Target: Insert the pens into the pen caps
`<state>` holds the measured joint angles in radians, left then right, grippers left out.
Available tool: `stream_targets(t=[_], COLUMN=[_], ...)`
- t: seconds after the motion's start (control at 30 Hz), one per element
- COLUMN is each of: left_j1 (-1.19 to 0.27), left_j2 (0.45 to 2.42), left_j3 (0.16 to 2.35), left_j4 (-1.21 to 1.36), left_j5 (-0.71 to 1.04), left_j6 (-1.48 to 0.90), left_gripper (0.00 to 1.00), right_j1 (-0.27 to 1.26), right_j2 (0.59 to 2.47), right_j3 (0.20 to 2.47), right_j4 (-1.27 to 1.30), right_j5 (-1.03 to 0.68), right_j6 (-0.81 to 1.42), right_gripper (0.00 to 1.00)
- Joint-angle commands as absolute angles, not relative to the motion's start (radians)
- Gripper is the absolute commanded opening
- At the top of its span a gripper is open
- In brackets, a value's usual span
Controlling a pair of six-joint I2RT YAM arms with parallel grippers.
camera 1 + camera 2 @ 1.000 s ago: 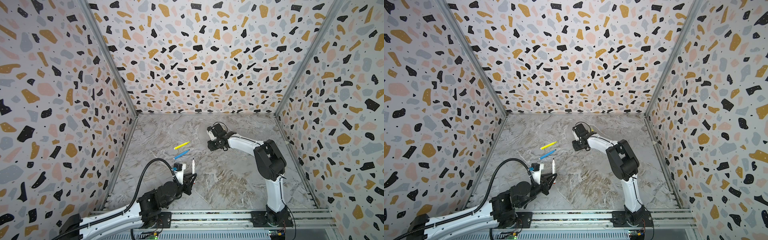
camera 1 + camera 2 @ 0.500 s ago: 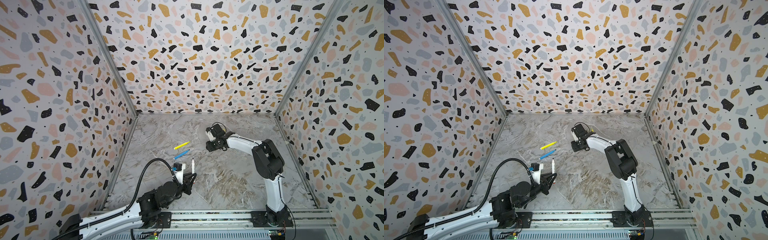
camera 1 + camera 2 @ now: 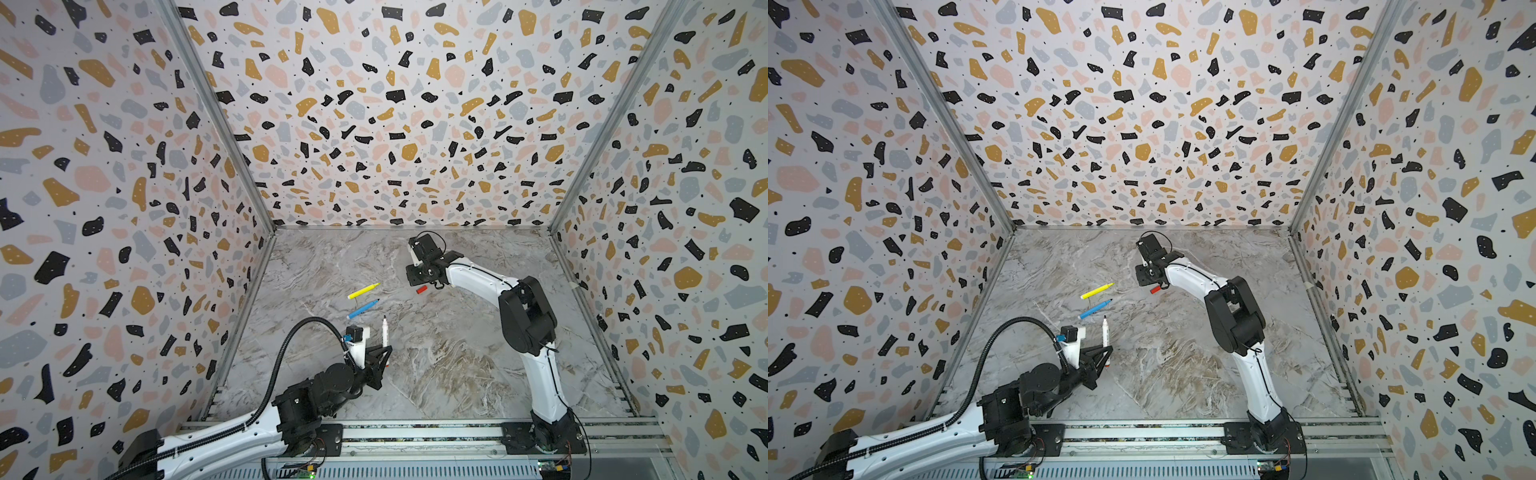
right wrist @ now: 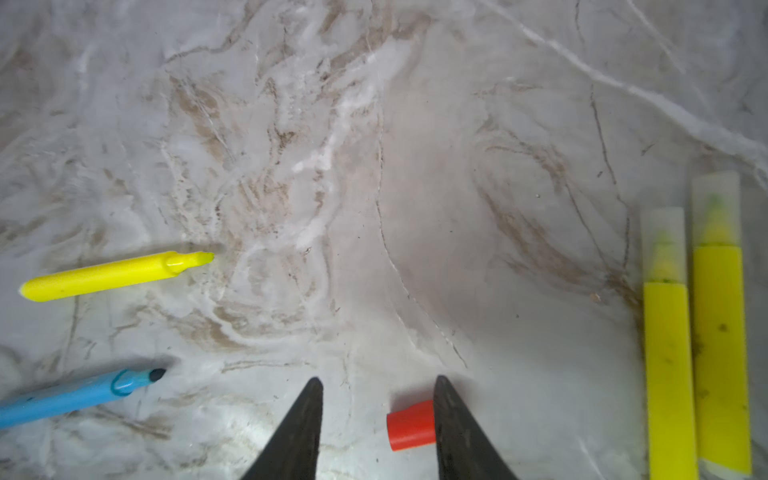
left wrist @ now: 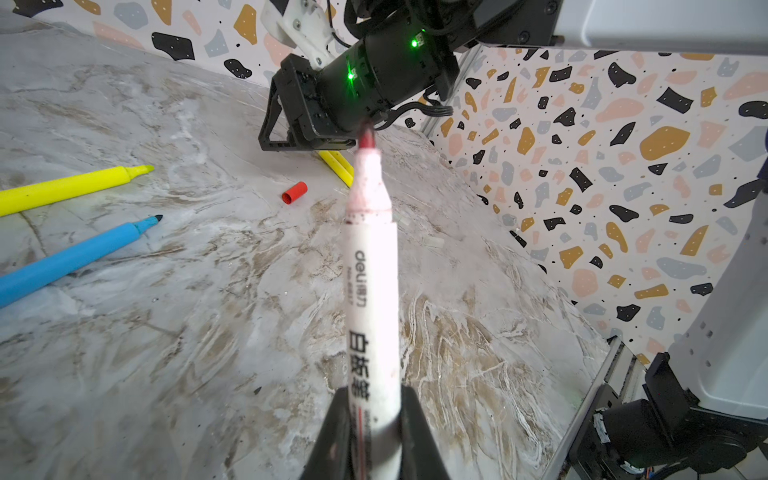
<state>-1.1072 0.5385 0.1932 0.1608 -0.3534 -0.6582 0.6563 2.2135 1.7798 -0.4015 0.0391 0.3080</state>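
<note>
Now the right gripper [image 4: 378, 378] has edged sideways, fingers parted, red cap [image 4: 410, 424] on the table below; left gripper [image 5: 376, 395] still clamps the white pen [image 5: 370, 291].

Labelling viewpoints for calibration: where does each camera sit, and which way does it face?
Top views: high above the front rail, looking down toward the back wall; both arms show, left gripper and right gripper.
Left wrist: behind the left gripper, looking along its clamped white-barrelled, red-tipped marker pen toward the right gripper; own fingers show.
Right wrist: above the marble table, looking down; own open fingers flank a stubby red plastic cap.
Shared: both wrist views show that cap, an uncapped yellow highlighter and a blue marker.
</note>
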Motion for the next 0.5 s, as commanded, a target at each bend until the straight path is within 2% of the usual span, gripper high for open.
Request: stream_targets(t=[0.0, 0.2, 0.47], left_j1=[-1.108, -1.108, -1.108], left_j2=[0.528, 0.519, 0.523], left_j3=[0.209, 0.209, 0.209], left_j4=[0.170, 0.164, 0.166], left_j5=[-0.377, -0.380, -0.385], left_j6=[-0.644, -0.644, -0.643], left_gripper=[0.00, 0.00, 0.00], right_j1=[0.676, 0.677, 0.685], right_j2=[2.249, 2.273, 2.248], right_j3=[1.835, 1.847, 1.790], right_j4=[-0.479, -0.484, -0.472], right_j5=[0.086, 0.071, 0.067], right_j6=[0.317, 0.311, 0.313], right_gripper=[0.41, 0.35, 0.33])
